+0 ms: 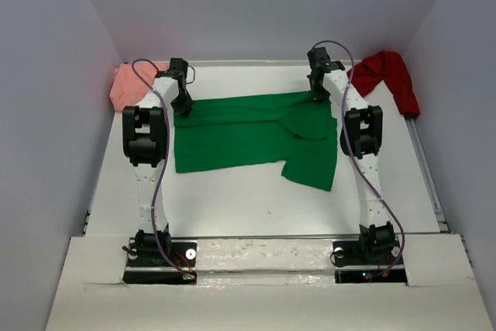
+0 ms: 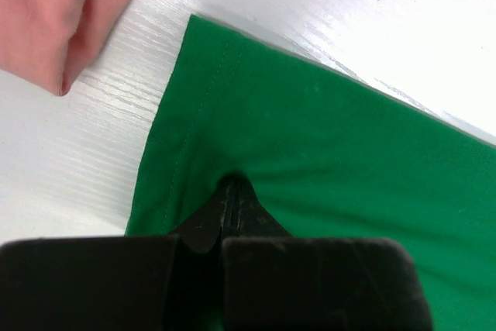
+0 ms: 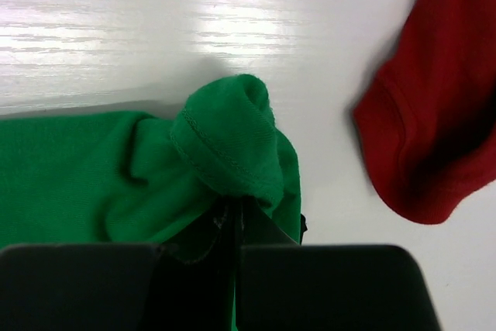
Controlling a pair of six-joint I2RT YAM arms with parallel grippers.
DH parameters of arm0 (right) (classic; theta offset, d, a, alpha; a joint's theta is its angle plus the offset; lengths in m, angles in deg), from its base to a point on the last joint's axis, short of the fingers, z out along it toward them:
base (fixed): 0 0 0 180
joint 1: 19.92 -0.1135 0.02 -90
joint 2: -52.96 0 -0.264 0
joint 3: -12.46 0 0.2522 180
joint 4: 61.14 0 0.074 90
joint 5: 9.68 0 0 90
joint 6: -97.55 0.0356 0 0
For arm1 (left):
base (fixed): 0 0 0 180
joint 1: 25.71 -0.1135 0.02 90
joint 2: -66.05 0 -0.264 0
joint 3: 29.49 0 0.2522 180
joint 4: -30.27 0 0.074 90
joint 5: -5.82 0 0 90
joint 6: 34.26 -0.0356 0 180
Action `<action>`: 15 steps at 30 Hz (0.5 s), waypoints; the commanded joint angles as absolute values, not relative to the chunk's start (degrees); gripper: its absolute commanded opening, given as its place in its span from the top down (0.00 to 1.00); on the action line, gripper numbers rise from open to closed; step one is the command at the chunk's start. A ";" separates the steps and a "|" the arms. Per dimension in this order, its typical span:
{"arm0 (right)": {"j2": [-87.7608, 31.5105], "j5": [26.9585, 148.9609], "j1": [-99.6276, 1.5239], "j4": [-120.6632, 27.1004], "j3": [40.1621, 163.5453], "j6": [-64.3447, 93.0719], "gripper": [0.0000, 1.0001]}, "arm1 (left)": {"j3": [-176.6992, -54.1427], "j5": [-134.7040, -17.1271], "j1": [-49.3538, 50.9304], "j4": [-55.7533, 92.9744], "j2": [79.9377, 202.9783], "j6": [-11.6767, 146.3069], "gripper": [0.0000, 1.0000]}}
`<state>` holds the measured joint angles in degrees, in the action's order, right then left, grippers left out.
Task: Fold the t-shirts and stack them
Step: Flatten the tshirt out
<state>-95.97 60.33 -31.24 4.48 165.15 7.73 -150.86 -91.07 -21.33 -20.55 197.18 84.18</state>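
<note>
The bright green t-shirt [image 1: 248,141] lies spread across the middle of the white table, one sleeve folded toward the near right. My left gripper [image 1: 183,105] is shut on its far left corner; in the left wrist view the green cloth [image 2: 325,129] puckers at the closed tips [image 2: 231,185]. My right gripper [image 1: 319,94] is shut on the far right corner, where bunched green cloth [image 3: 229,145] rises over the closed tips [image 3: 236,205]. The salmon-pink t-shirt [image 1: 124,83] [image 2: 46,13] lies crumpled at the far left, close to the left gripper. At the far right the dark red t-shirt [image 1: 387,75] lies crumpled [image 3: 442,114].
Grey walls [image 1: 46,114] close in the table on the left, back and right. A metal rail [image 1: 428,176] runs along the table's right edge. Both arm bases stand on a white ledge [image 1: 263,257] at the near edge. Bare table [image 1: 232,199] lies in front of the green shirt.
</note>
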 commanded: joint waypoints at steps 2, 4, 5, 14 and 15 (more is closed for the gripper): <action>-96.90 63.27 -29.86 3.17 164.30 4.74 1.00 | -150.12 -94.21 -22.81 -25.42 199.64 81.67 1.00; -96.55 63.18 -29.86 2.99 163.42 4.56 1.00 | -150.48 -94.02 -22.81 -24.98 199.65 80.79 1.00; -96.46 63.09 -29.86 2.90 163.07 4.21 1.00 | -150.57 -94.46 -22.72 -24.98 199.38 80.61 1.00; -90.32 63.96 -29.86 -3.24 154.40 4.04 1.00 | -148.91 -99.90 -20.44 -22.00 193.15 78.94 1.00; -88.74 64.93 -29.86 -4.91 153.06 3.42 1.00 | -148.20 -100.69 -19.92 -21.29 192.01 79.11 1.00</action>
